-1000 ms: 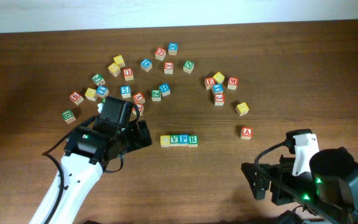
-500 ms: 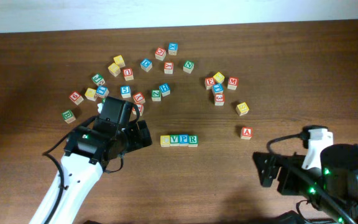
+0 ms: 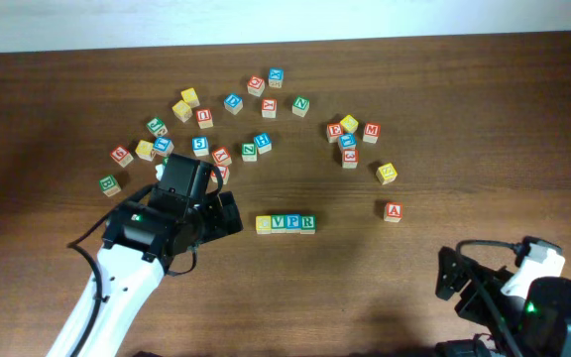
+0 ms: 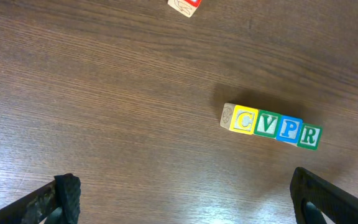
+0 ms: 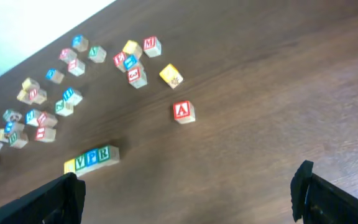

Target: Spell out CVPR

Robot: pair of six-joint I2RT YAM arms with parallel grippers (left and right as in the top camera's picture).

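Note:
A row of letter blocks [image 3: 285, 223] lies on the table's middle: yellow C, green V, blue P, green R. It shows in the left wrist view [image 4: 271, 126] and the right wrist view [image 5: 91, 158]. My left gripper [image 3: 228, 215] is open and empty just left of the row, its fingers wide apart in its wrist view [image 4: 185, 199]. My right gripper [image 3: 451, 280] is open and empty at the front right, far from the row; its wrist view [image 5: 188, 193] shows both fingers apart.
Several loose letter blocks are scattered across the far half of the table [image 3: 206, 129]. A cluster sits at the centre right [image 3: 350, 139]. A yellow block [image 3: 387, 173] and a red A block [image 3: 393, 211] lie apart on the right.
My right arm has pulled back toward the front right corner of the table. The left arm and the row of blocks have not moved.

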